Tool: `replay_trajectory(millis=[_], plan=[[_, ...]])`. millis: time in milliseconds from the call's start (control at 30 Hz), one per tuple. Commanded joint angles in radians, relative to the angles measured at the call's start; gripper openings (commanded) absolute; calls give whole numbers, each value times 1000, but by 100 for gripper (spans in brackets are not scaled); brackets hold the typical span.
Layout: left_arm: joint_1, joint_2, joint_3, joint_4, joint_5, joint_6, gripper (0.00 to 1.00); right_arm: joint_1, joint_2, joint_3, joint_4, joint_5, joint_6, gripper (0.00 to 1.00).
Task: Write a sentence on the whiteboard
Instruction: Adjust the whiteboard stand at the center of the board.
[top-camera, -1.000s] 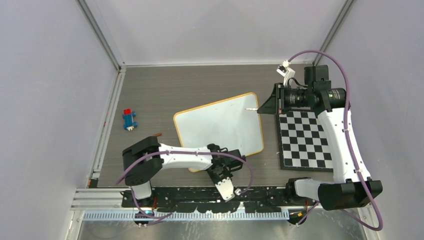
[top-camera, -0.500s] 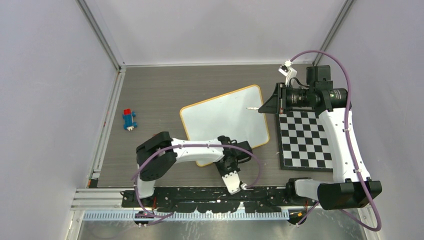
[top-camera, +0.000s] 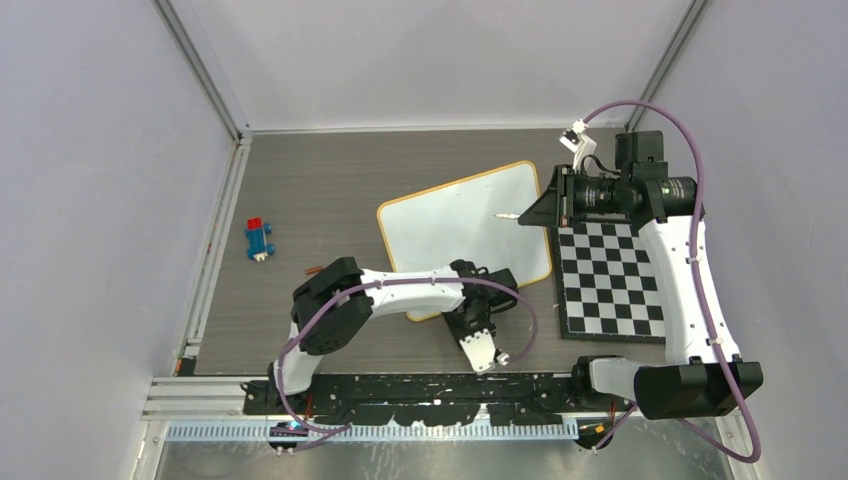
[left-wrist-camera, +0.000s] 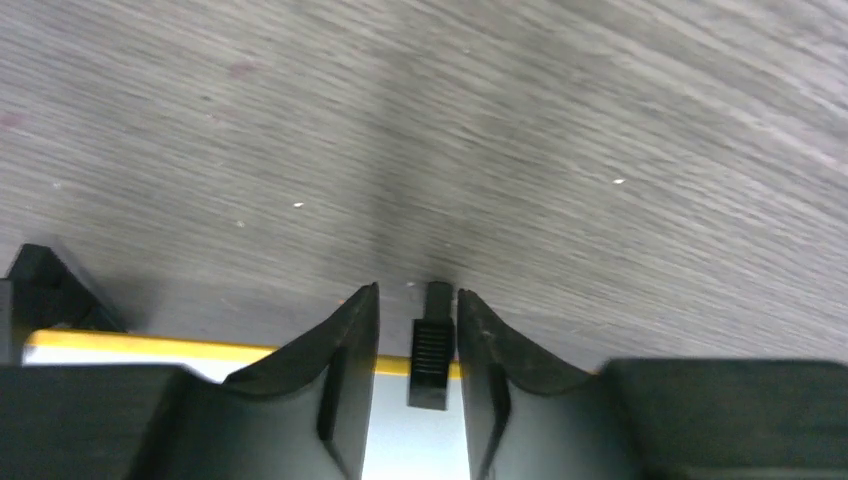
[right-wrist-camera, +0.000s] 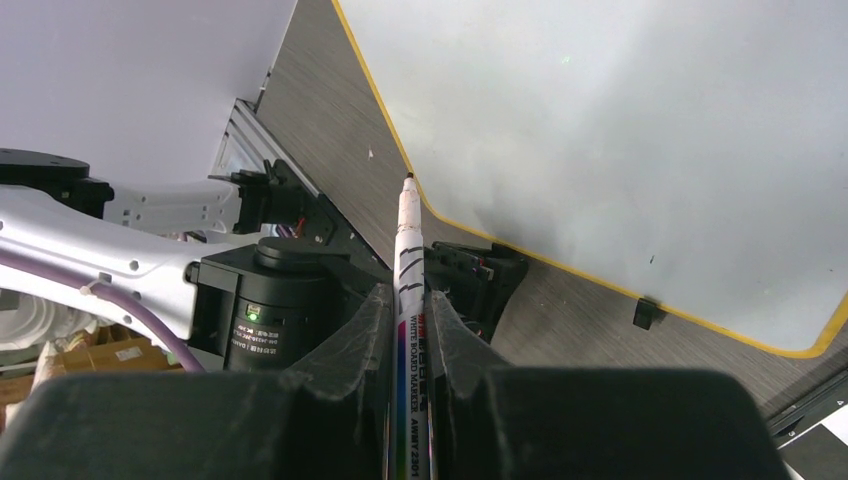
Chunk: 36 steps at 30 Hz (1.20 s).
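Between the fingers of your left claw (left-wrist-camera: 417, 296) sits one small black foot (left-wrist-camera: 431, 345) of the whiteboard (top-camera: 462, 232), right at the board's yellow rim. That claw is about a third open, and opening. One finger looks pressed to the foot, but you cannot tell if the foot is squeezed. The board lies flat on the grey table (top-camera: 320, 180) and stretches away from this claw toward your right claw (top-camera: 524, 214). Your right claw grips a white marker (right-wrist-camera: 406, 235) tight, and the marker pokes out ahead of it. From above, its tip hangs over the board's white face, near the edge closest to that claw. You cannot tell if the tip touches. Under your right arm lies a checkered mat (top-camera: 610, 285). Far off to the left claw's left side sits a small blue and red toy (top-camera: 258, 240).
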Motion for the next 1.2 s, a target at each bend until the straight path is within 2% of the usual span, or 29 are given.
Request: replay_trajectory(millis=[0,100,167,267,533,633,700,767,867,967,1033,1167], plan=[[-30,-43,56,61,-29,-70,45,-6,-15,39,33,-20,1,0],[-60,-89,80,-6,25,-161,66,-5,0,64,48,-22,27,0],[-91,-129,70,-29,49,-208,72,-7,12,88,60,-17,44,0],[-134,-202,55,-57,69,-297,87,-6,21,114,76,4,65,0],[-143,-378,101,-195,129,-739,94,-5,31,127,79,38,90,0],[-94,-481,103,-213,151,-904,100,2,41,132,79,46,99,0],[26,-536,125,-222,262,-998,100,12,50,135,78,59,99,0],[205,-578,145,-208,362,-1081,100,28,68,144,71,70,98,0],[438,-609,187,-210,407,-1151,100,81,99,170,50,111,86,0],[590,-639,210,-210,469,-1235,100,174,121,194,38,204,53,0],[716,-679,188,-190,582,-1314,100,242,141,210,24,262,28,0],[952,-763,85,-105,665,-1408,100,329,172,222,16,323,-10,0]])
